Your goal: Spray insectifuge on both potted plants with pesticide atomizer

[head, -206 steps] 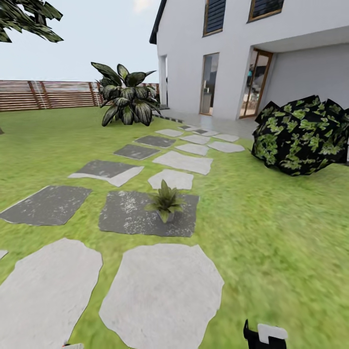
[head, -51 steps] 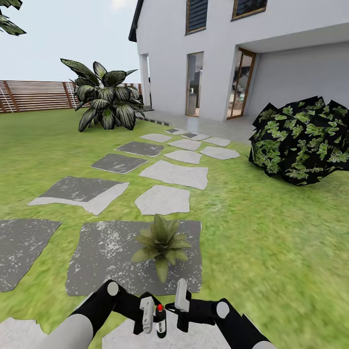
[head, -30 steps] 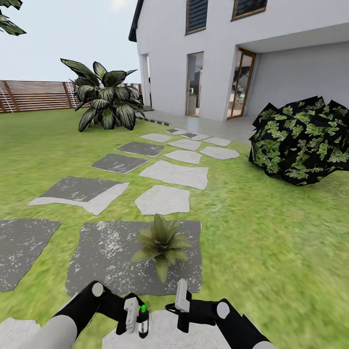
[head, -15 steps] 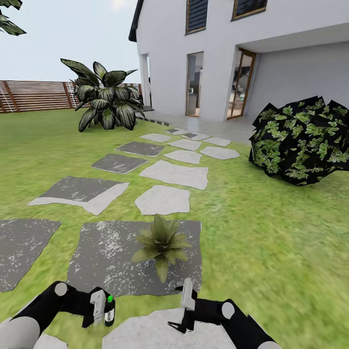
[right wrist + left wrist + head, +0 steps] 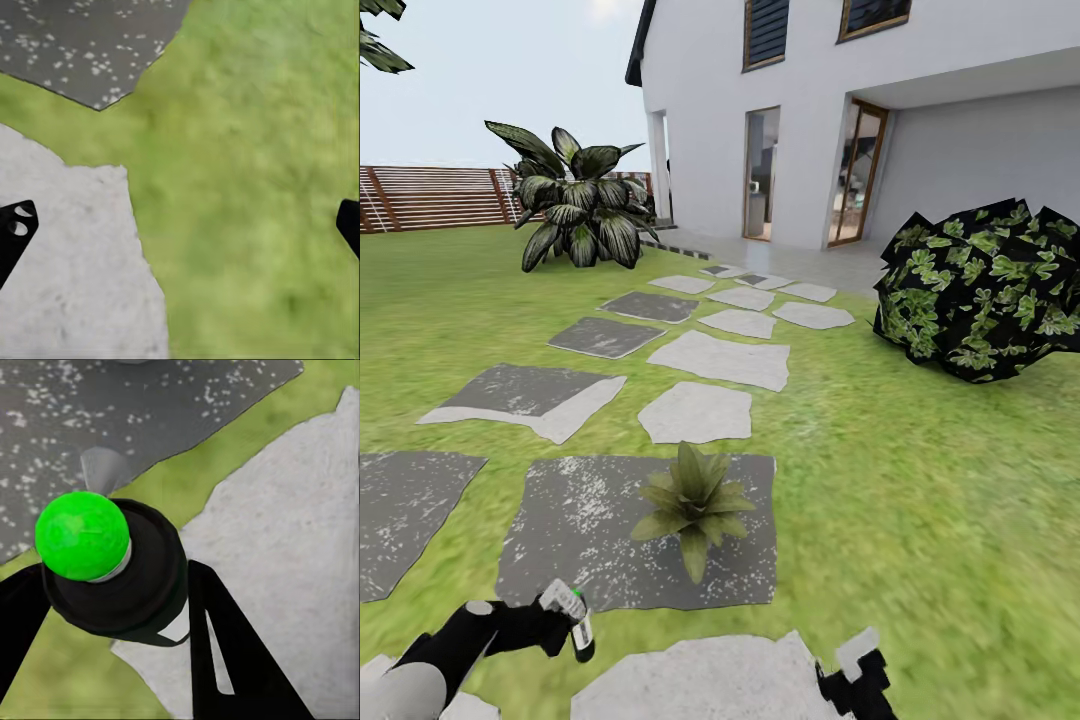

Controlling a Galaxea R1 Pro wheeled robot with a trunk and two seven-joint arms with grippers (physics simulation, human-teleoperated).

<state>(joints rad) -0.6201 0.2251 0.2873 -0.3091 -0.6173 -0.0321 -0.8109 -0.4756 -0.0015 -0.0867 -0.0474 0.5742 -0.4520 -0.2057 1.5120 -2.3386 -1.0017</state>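
Low at the near edge, the left gripper [image 5: 565, 615] clamps the atomizer [image 5: 582, 632], green cap [image 5: 81, 535] showing; the right gripper [image 5: 857, 672] hangs spread wide. Beyond, 1 potted plant [image 5: 694, 503] sits on a dark stepping stone [image 5: 570, 525], lawn [image 5: 920, 480] around.

Pesticide atomizer [image 5: 581, 628] was a slim dark bottle w/ white band and green dot, tilted, clamped in left gripper [image 5: 565, 612] over grass. One potted plant [image 5: 693, 502], an olive-green rosette, sat upright on a dark speckled stepping stone [image 5: 580, 530] just ahead.
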